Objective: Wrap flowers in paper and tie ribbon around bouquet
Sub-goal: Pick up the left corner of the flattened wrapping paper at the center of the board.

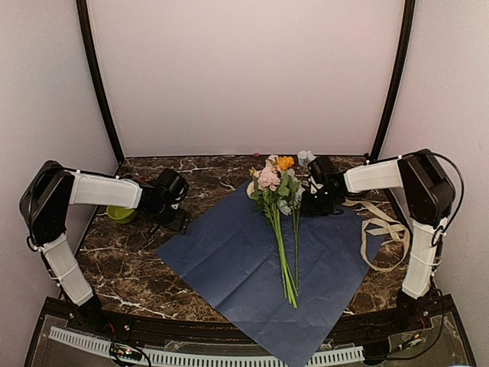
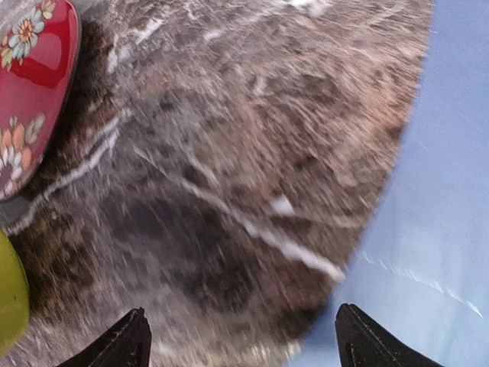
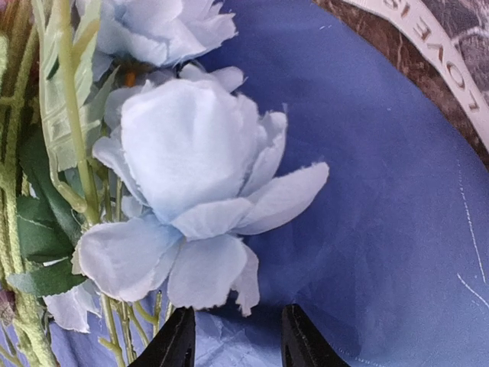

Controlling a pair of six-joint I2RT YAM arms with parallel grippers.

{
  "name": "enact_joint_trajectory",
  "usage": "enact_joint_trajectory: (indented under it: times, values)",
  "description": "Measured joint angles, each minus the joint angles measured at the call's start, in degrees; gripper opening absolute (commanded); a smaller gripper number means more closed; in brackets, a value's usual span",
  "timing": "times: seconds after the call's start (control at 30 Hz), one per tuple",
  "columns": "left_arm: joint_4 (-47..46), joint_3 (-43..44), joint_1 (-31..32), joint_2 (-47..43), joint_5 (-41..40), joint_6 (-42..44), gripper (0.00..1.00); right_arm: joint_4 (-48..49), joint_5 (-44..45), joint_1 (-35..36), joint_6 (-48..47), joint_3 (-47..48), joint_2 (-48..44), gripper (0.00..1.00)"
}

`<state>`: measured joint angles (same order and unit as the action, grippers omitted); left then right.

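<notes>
A dark marble table (image 1: 122, 267) veined with white stands between pale walls, and the paper (image 1: 237, 260) lies flat on it as a diamond, dark face up. The flowers (image 1: 279, 206) lie on the paper just left of the right gripper (image 3: 237, 340), with the stems running back toward the arm bases. A pale blue bloom (image 3: 191, 153) sits right ahead of its fingertips. Those jaws stand partly apart with only rumpled paper showing in the gap — nothing gripped that I can see. The left gripper (image 2: 241, 344) hangs spread wide and empty over bare marble. The paper's left corner is just to its right, and a red flowered object (image 2: 34, 84) and a green bowl (image 1: 120, 213) are to its left. The ribbon (image 1: 382, 229) lies in slack loops to the right of the right gripper, beside that arm. I judge the flowers light, with cloth petals that crush easily and thin stems that slip apart, so the hold belongs low on the bunched stems, below the leaves. The paper looks thin and floppy and is best lifted by a corner. The ribbon is limp and wants taking near an end. Both ribbon ends are hard to trace, the stems cannot be counted, and the left wrist view is blurred — the red object is cut off and I cannot tell what it is.
</notes>
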<state>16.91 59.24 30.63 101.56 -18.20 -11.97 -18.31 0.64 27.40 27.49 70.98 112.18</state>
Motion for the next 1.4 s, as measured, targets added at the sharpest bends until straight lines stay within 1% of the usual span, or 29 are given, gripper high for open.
enact_joint_trajectory:
  times: [0.13, 0.23, 0.43, 0.57, 0.8, 1.0, 1.03, 1.07, 1.13, 1.17, 1.23, 1.27, 1.4]
  values:
    - [5.1, -3.6, -0.2, -8.4, 6.8, -4.8, 0.89, -1.7, -0.2, 0.0, -0.5, -2.2, -2.1, 0.40]
    - [8.0, -7.2, -0.5, -12.8, 9.8, -8.7, 0.90, -2.8, -0.8, 0.0, -0.7, -5.3, -4.8, 0.40]
    - [8.7, -14.3, -1.1, -13.5, 13.9, -13.6, 0.93, -2.5, -1.2, 0.0, -0.9, -7.7, -6.5, 0.40]
    - [6.1, -14.6, -1.5, -13.5, 15.8, -16.2, 0.92, -2.0, -1.7, 0.0, -1.0, -8.0, -6.7, 0.40]
    - [-5.4, -16.3, -0.3, -13.5, 23.0, -20.1, 0.87, -1.1, -1.9, -0.2, -1.1, -8.8, -7.1, 0.40]
    - [-9.2, -17.0, 1.8, -13.3, 28.2, -21.9, 0.84, -0.7, -2.2, -0.2, -1.1, -9.0, -7.2, 0.40]
    - [-9.5, -17.0, 2.0, -13.2, 28.5, -22.0, 0.80, -0.7, -2.3, -0.3, -1.1, -9.1, -7.3, 0.40]
    - [-9.6, -17.0, 2.2, -13.2, 28.8, -22.1, 0.71, -0.6, -2.3, -0.3, -1.1, -9.2, -7.3, 0.40]
    - [-9.6, -17.1, 2.6, -13.2, 29.4, -22.5, 0.45, -0.5, -2.3, -0.3, -1.1, -9.3, -7.4, 0.40]
    - [-9.3, -17.1, 2.9, -13.2, 29.7, -22.8, 0.29, -0.5, -2.4, -0.3, -1.1, -9.4, -7.4, 0.40]
    - [-8.2, -17.3, 3.1, -13.2, 29.8, -22.7, 0.09, -0.4, -2.5, -0.3, -1.1, -9.5, -7.5, 0.40]
    - [-7.7, -17.3, 3.2, -13.3, 29.7, -22.7, 0.01, -0.4, -2.5, -0.3, -1.1, -9.5, -7.5, 0.40]
    - [-6.1, -17.3, 3.4, -14.1, 28.2, -21.8, 0.00, -0.3, -2.7, -0.5, -1.3, -9.7, -7.6, 0.40]
